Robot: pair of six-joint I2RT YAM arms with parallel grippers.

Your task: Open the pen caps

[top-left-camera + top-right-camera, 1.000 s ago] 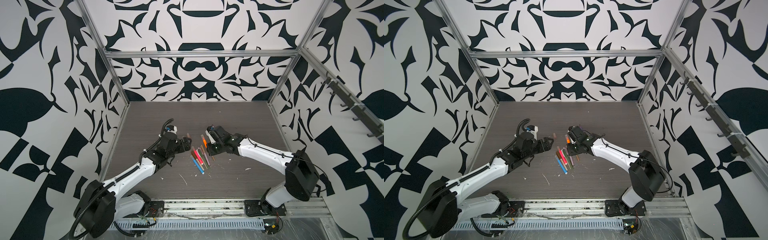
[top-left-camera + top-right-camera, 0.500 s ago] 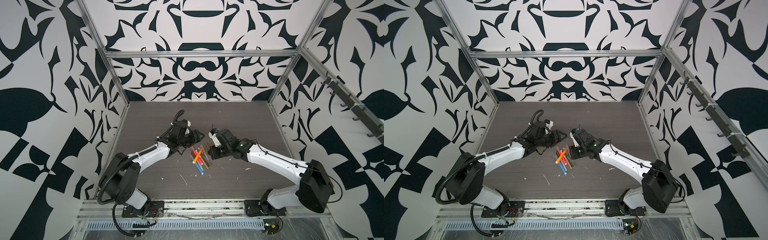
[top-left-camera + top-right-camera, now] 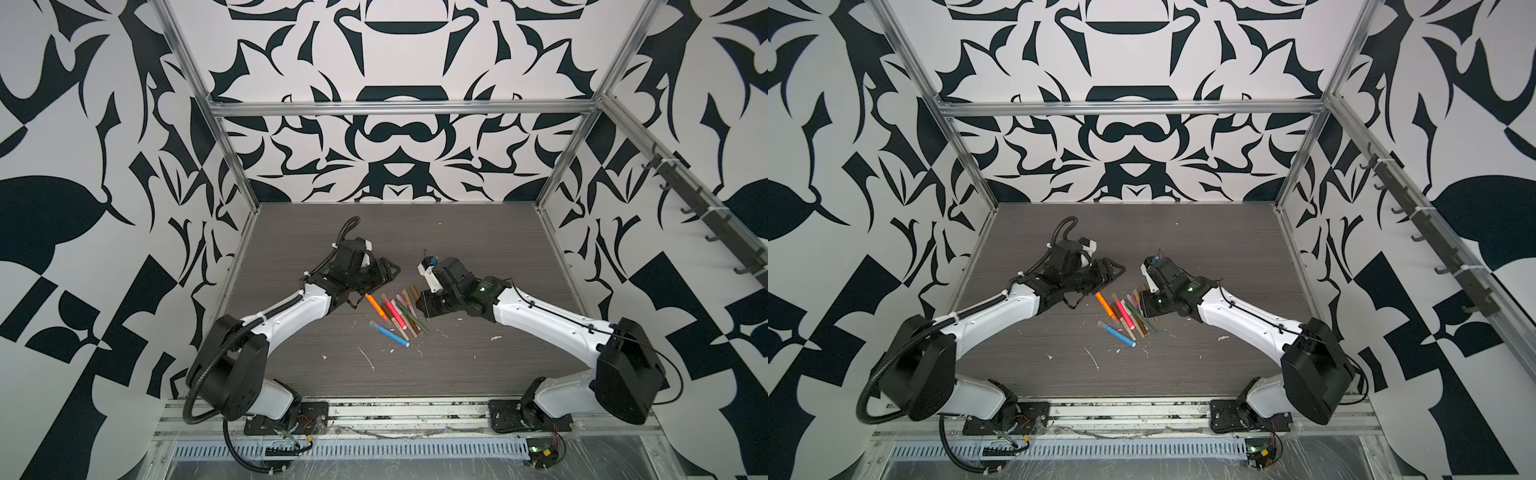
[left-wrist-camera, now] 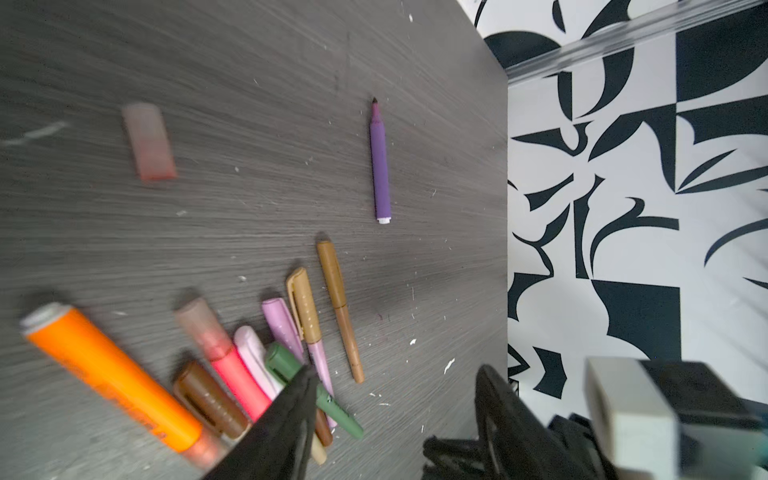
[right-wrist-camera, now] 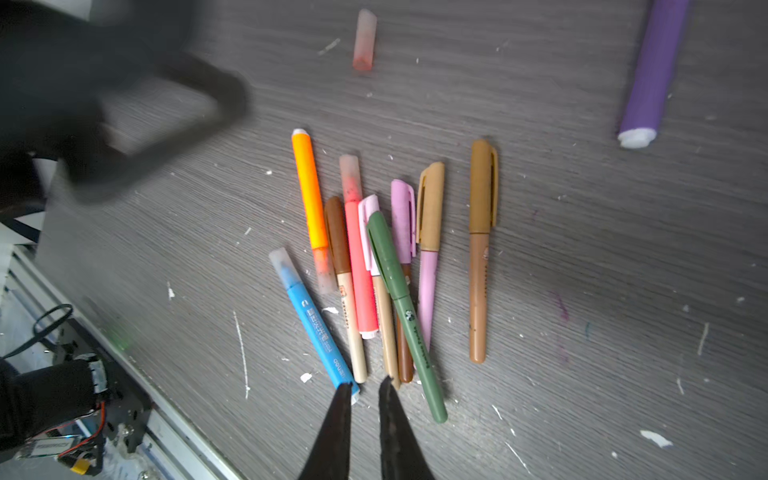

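Dark woodgrain bench (image 3: 478, 249), flecked with white debris (image 3: 368, 359): the left gripper (image 3: 392, 271) hangs released and empty. Pens (image 3: 397, 316) lie fanned mid-bench, pen caps (image 5: 432, 203) mostly on, with one loose cap (image 5: 365, 39) apart. The right gripper (image 5: 365, 384), nearly clenched on nothing, hovers at their ends, and an uncapped purple pen (image 4: 380, 166) lies off alone.

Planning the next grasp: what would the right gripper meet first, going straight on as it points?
Likely the near ends of the blue pen and the beige pen beside it, just ahead of the right gripper; height unclear.
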